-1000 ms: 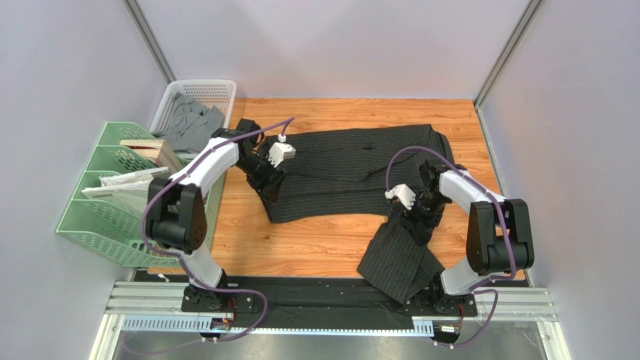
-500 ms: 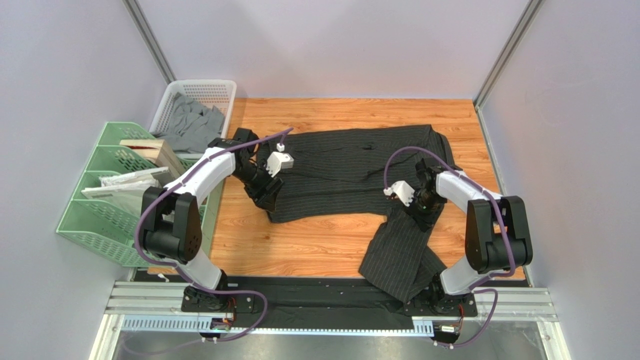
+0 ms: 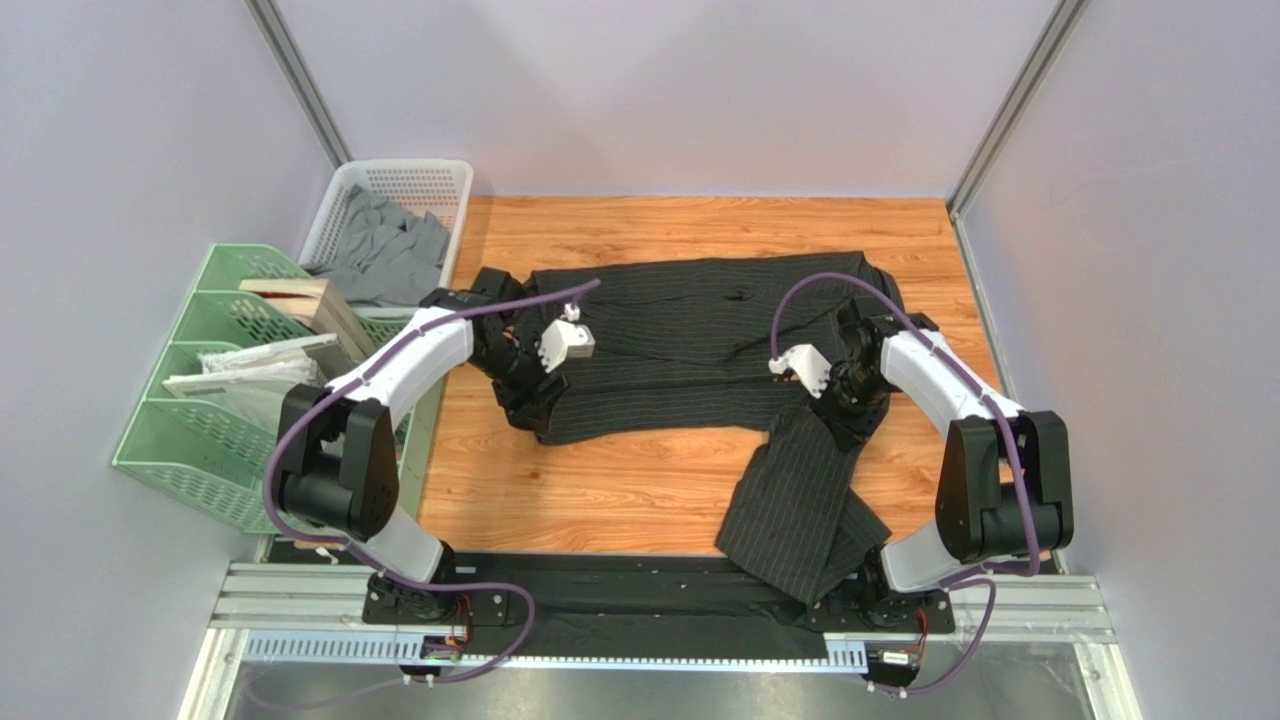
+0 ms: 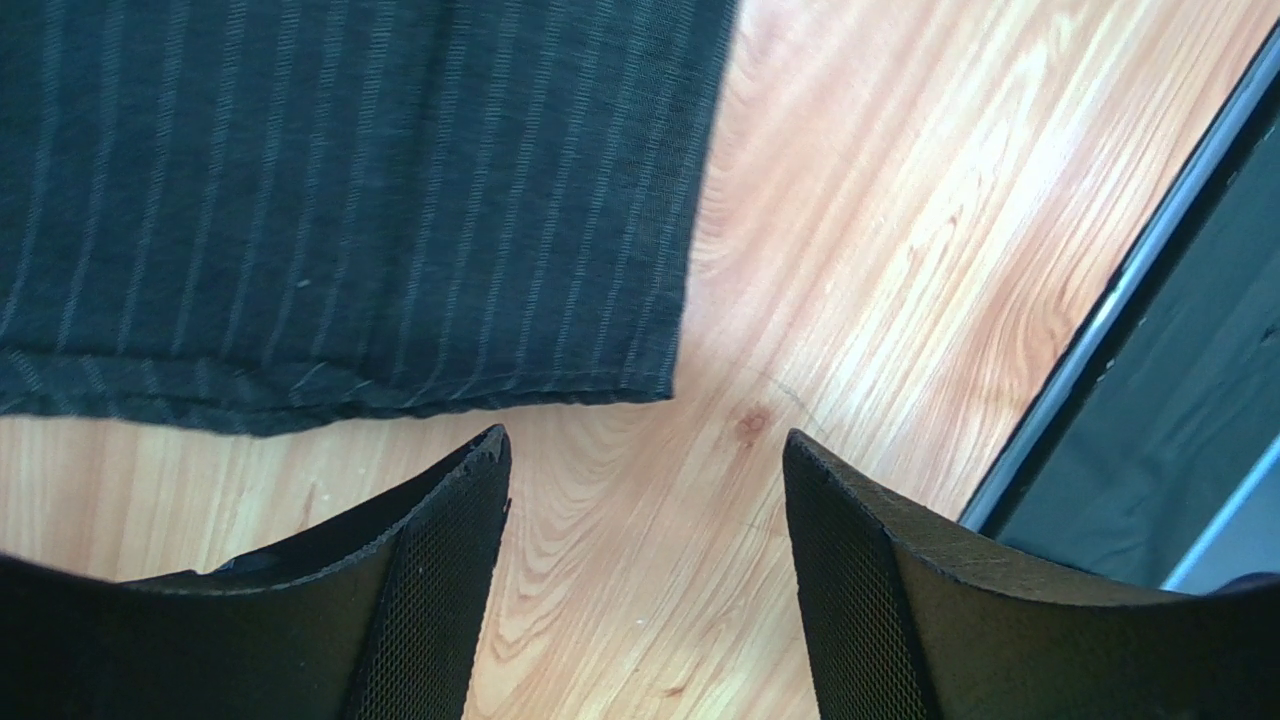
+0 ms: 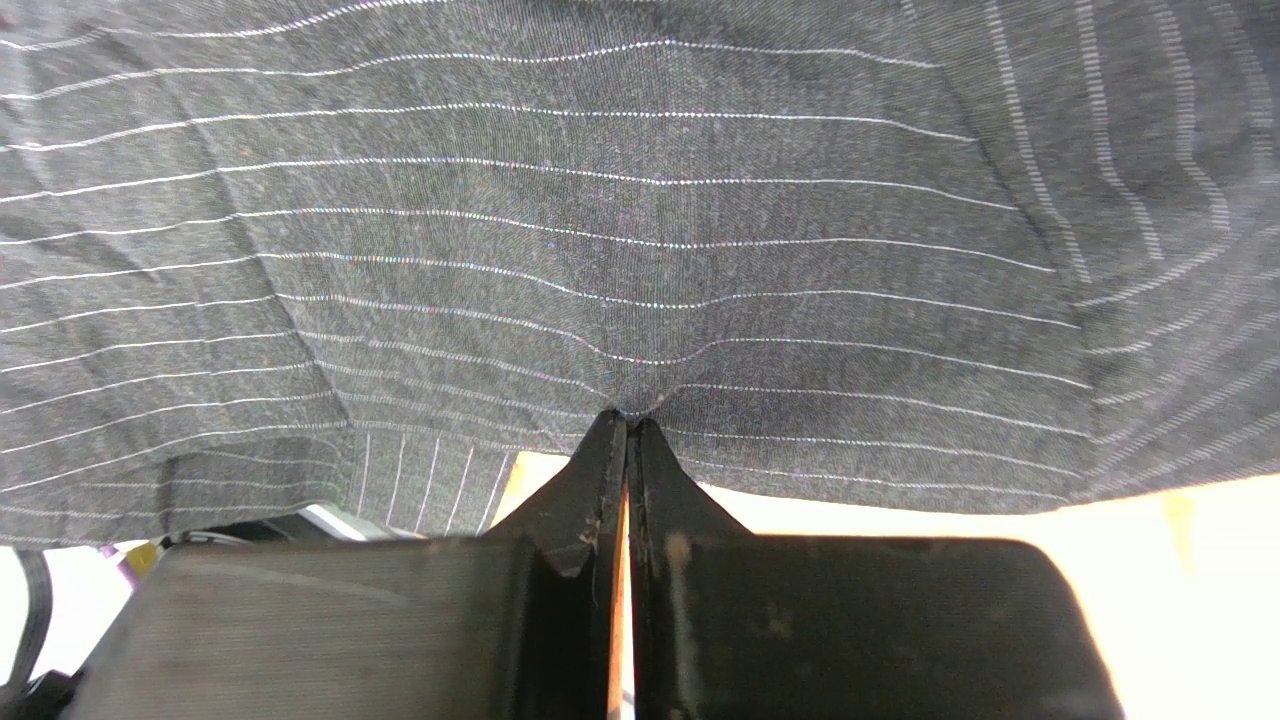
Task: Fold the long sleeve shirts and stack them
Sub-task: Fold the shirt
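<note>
Fingers of right gripper (image 5: pixel 627 428): black, pressed together, pinching a pucker of the soft charcoal-black pinstriped long sleeve shirt (image 3: pixel 691 338). Shirt lies spread across the orange wood-grain table (image 3: pixel 631 503), one sleeve (image 3: pixel 789 503) trailing toward the near edge. Left gripper (image 4: pixel 643 443): mesh-textured pads apart, empty, over bare wood beside the hem (image 4: pixel 346 402). Step, judged: securing corners for a first fold; left must next close on fabric.
</note>
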Robot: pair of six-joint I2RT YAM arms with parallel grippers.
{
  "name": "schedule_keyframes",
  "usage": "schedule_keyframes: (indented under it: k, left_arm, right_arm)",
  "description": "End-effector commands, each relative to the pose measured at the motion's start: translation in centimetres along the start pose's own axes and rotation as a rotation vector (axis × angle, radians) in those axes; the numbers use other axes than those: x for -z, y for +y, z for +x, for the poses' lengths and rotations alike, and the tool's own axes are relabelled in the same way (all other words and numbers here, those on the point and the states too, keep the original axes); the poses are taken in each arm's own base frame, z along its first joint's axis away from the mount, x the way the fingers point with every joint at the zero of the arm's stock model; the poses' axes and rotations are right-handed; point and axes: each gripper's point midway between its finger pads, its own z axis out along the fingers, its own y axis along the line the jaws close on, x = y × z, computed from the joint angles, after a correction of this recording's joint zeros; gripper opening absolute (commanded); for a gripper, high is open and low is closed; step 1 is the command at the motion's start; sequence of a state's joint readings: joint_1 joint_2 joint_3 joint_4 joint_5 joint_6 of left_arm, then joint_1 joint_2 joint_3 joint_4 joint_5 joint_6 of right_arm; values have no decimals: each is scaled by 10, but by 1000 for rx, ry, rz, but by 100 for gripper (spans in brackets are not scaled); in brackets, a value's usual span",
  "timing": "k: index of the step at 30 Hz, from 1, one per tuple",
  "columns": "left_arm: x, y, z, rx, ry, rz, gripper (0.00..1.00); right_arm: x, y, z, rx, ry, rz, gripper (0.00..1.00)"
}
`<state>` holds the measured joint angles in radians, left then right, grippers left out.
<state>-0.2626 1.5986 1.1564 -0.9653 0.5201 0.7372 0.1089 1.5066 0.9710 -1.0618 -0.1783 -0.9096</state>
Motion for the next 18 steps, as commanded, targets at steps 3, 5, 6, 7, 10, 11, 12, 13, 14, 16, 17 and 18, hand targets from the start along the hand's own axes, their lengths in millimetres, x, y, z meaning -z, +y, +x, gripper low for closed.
schedule_keyframes:
  k: [3,5,6,7,10,11,12,13,14,16,17,18]
  left_arm:
    - [-13,-16,-4,-290,-5,-69,70]
    - [-22,-8,1,-322,14,-116,69]
    - [-26,-6,3,-340,30,-116,67]
    - [-28,2,4,-353,42,-147,66]
    - [-34,11,4,-395,53,-172,65]
    - [-37,11,6,-410,64,-173,65]
    - [-40,12,7,-439,75,-168,64]
    - [-44,10,11,-452,91,-158,63]
    - [-47,8,13,-474,108,-153,61]
    - [-53,4,21,-505,133,-133,58]
    - [-55,2,23,-521,142,-124,57]
    - [-58,-1,28,-536,154,-114,53]
  right_arm:
    - [31,-8,-26,3,-92,38,0]
    - [34,-8,-27,10,-95,40,0]
    - [35,-8,-27,11,-94,41,0]
    - [35,-8,-26,15,-90,41,0]
    - [36,-6,-25,16,-85,33,0]
    - [36,-5,-24,16,-84,30,0]
    - [37,-5,-24,14,-84,30,0]
    - [37,-4,-24,15,-87,30,0]
    - [39,-3,-24,15,-88,31,0]
    - [39,-2,-23,10,-87,27,0]
    - [40,-1,-23,7,-88,29,0]
    - [42,-1,-23,6,-91,30,0]
